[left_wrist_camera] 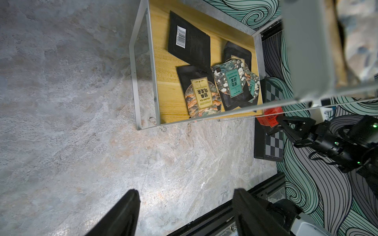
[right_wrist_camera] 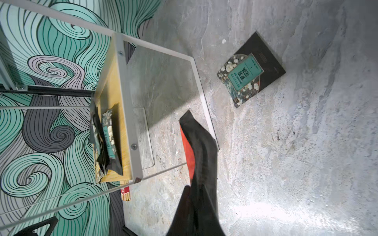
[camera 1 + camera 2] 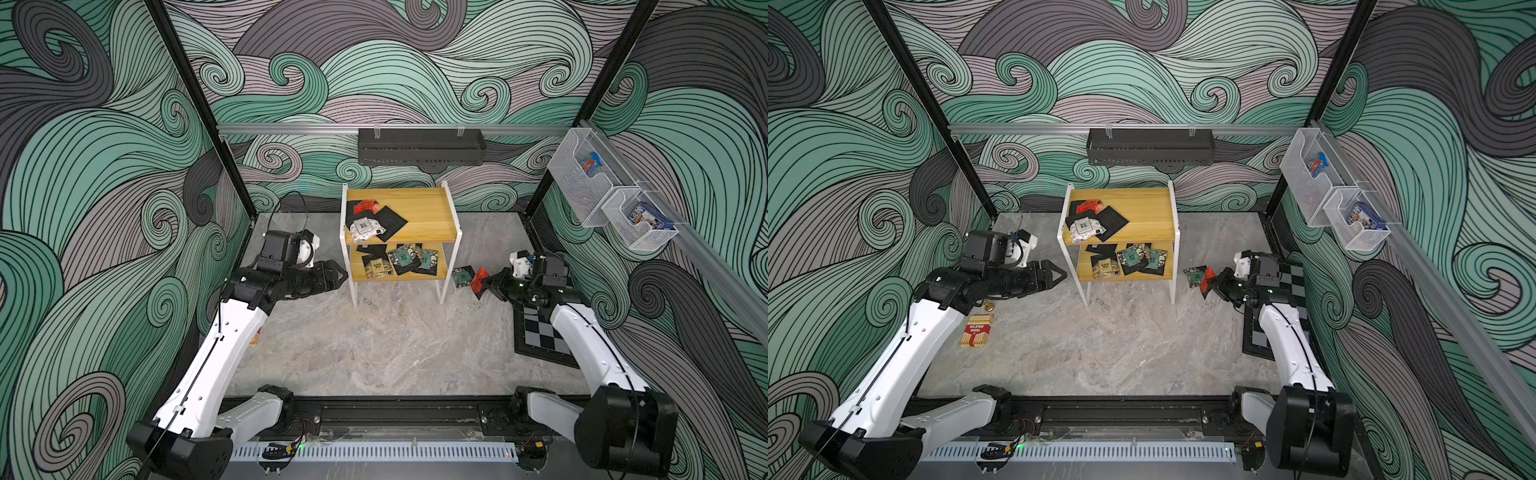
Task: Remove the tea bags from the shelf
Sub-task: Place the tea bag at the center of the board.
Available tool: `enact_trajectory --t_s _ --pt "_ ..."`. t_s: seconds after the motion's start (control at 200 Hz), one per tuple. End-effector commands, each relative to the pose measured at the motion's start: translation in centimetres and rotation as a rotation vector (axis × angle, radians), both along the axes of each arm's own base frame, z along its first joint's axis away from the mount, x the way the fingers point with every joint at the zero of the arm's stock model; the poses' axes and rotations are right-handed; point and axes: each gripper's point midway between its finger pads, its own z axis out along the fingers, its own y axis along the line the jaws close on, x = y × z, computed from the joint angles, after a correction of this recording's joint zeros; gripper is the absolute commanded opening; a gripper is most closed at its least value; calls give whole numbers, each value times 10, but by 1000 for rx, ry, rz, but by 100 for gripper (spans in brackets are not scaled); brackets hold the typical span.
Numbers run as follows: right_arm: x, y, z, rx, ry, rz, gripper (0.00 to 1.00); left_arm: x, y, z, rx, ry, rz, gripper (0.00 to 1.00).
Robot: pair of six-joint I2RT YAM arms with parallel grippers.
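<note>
Closest to the lens is the left arm's shoulder [image 3: 183, 451]. Follow it up and the left end effector [image 3: 337, 276] sits with jaws apart and empty, just off the left side of the shelf [image 3: 432, 208]. It's aimed straight at the lower-board tea bags [image 3: 399, 259], so imo that's the nearer arm for those. Meanwhile the right end effector [image 3: 487, 286] is clamped on a red tea bag [image 3: 481, 276]. That one's clear of the shelf on its right, held on edge over the counter [image 3: 374, 345] beside a teal tea bag [image 3: 462, 276] lying flat. More tea bags up top too.
</note>
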Motion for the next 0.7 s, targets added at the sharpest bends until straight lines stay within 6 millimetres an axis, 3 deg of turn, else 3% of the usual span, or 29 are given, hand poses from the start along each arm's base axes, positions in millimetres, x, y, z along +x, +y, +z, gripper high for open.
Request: enact_trajectory --t_s 0.0,0.3,0.695 --pt "15 2 -8 50 -15 -5 9 1 -2 8 -15 -35 -1 75" --pt "26 0 -49 72 73 -33 10 3 -2 5 -19 -30 4 75" --pt "11 -12 -107 21 254 -101 10 3 -1 3 -16 -32 11 75"
